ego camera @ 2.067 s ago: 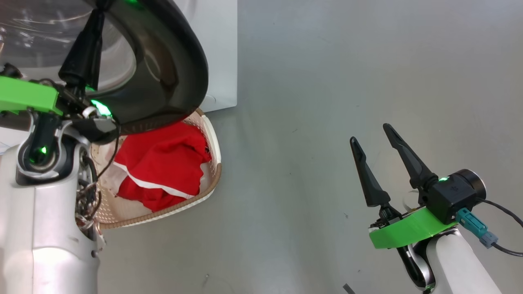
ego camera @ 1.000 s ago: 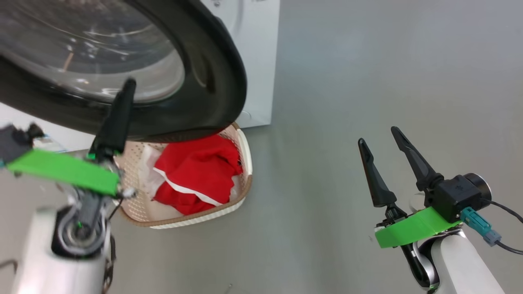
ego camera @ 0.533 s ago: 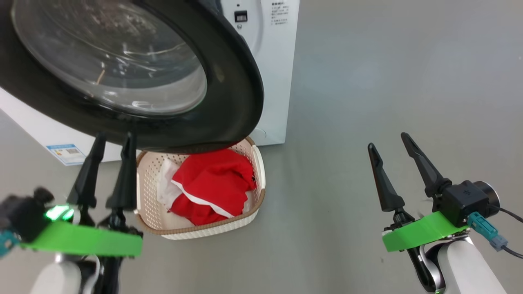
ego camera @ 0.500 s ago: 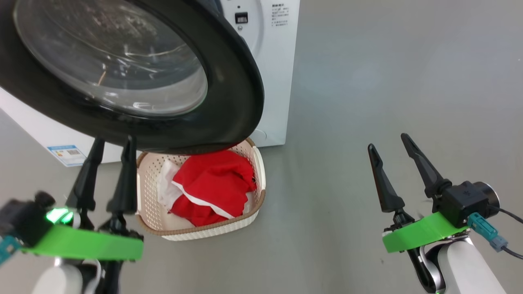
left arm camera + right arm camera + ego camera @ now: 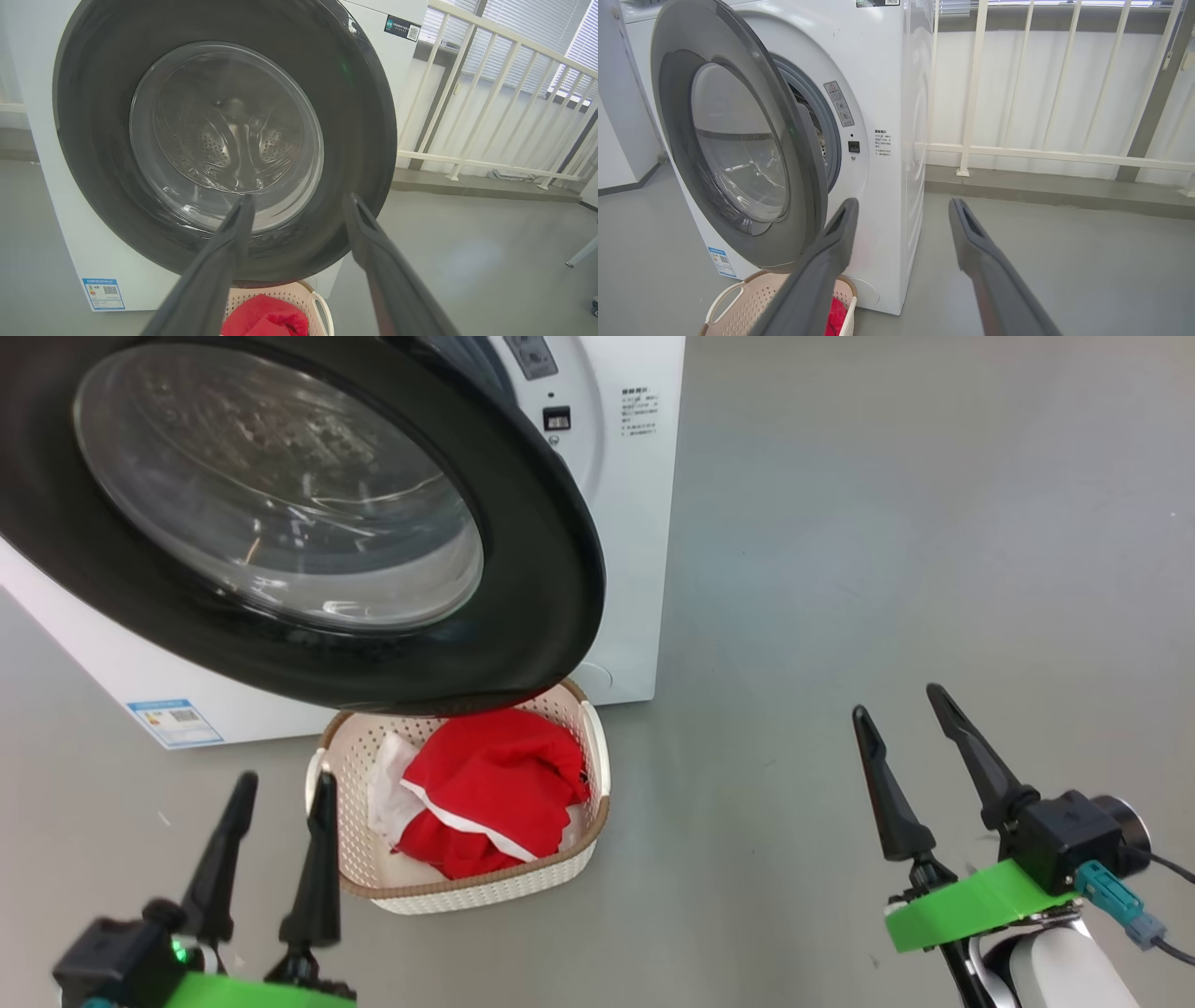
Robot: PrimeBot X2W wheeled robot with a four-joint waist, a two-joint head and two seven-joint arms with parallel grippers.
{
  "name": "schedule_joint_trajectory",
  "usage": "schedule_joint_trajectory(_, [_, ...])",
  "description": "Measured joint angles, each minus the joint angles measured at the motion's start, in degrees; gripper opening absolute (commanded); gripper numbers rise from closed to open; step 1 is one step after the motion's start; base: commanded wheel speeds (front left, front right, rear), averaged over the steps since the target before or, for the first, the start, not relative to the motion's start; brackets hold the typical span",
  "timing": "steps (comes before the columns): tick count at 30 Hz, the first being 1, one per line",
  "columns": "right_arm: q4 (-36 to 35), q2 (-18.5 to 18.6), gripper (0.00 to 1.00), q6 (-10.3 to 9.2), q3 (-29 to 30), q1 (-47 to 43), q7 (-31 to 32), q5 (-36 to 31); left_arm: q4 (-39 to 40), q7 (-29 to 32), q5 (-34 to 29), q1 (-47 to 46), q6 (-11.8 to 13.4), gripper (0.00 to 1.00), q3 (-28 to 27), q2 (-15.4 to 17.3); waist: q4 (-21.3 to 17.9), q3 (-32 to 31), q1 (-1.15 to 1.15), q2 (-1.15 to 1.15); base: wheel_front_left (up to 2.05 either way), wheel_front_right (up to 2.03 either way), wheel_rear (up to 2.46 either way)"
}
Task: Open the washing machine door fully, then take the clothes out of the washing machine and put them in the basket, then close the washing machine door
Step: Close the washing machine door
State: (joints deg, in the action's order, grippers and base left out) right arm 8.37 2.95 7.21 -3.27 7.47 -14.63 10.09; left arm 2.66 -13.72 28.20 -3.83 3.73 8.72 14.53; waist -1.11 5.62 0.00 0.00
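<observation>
The door stands ajar ahead of the fingertips of the left gripper, over the basket of red clothes; a push on its bulging glass could slip, or a fingertip could jam between rim and washing machine. Both arms sit low, fingers wide and empty; the right gripper aims beside the door.

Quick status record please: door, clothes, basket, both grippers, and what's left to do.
washing machine door: ajar, gap on its latch side to the washing machine, not shut
clothes: red with white trim, lying in the basket
basket: on the floor at the machine's foot, far end under the door
left gripper: jaws open, empty, apart from the door
right gripper: jaws open, empty, out to the side over the floor
remaining: likely just pushing the door shut
</observation>
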Motion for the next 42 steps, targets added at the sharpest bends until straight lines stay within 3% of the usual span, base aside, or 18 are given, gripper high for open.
schedule_joint_trajectory(9, [0.2, 0.0, 1.00, 0.00, 0.0, -1.6, 0.0, 0.6, -0.4, -0.5, -1.1, 4.4, 1.5, 1.00, -1.1, -0.5, 0.3, -2.0, 0.00, 0.00, 0.00, 0.00, 0.00])
schedule_joint_trajectory(26, [1.1, 0.0, 1.00, 0.00, -1.2, -2.9, 0.0, 1.1, 0.8, -0.5, -4.0, 5.2, 2.0, 1.00, 1.2, -0.7, 1.9, -2.5, 0.00, 0.00, 0.00, 0.00, 0.00])
schedule_joint_trajectory(28, [1.7, 0.0, 0.76, 0.00, -1.4, -2.8, 0.0, 1.1, 1.5, -0.4, -4.1, 5.1, 2.3, 1.00, 1.9, -0.8, 2.3, -2.2, 0.00, 0.00, 0.00, 0.00, 0.00])
schedule_joint_trajectory(29, [2.2, 0.0, 0.41, 0.00, -1.6, -2.7, 0.0, 1.1, 1.9, -0.3, -4.3, 5.1, 2.3, 1.00, 2.2, -0.9, 2.6, -2.1, 0.00, 0.00, 0.00, 0.00, 0.00])
schedule_joint_trajectory(30, [2.9, 0.0, 0.16, 0.00, -1.8, -2.4, 0.0, 1.1, 2.3, 0.0, -4.5, 5.1, 2.3, 1.00, 2.5, -1.0, 2.9, -2.0, 0.00, 0.00, 0.00, 0.00, 0.00])
schedule_joint_trajectory(31, [3.5, 0.0, 0.00, 0.00, -2.0, -2.1, 0.0, 1.1, 2.7, 0.1, -4.7, 5.0, 2.3, 1.00, 2.7, -1.0, 3.2, -1.8, 0.00, 0.00, 0.00, 0.00, 0.00])
schedule_joint_trajectory(42, [9.5, 0.1, 0.00, 0.00, -5.1, 8.3, 0.0, -1.4, 6.4, 1.1, -5.5, 2.4, 2.3, 1.00, 5.9, -2.1, 7.2, 2.3, 0.00, 0.00, 0.00, 0.00, 0.00])
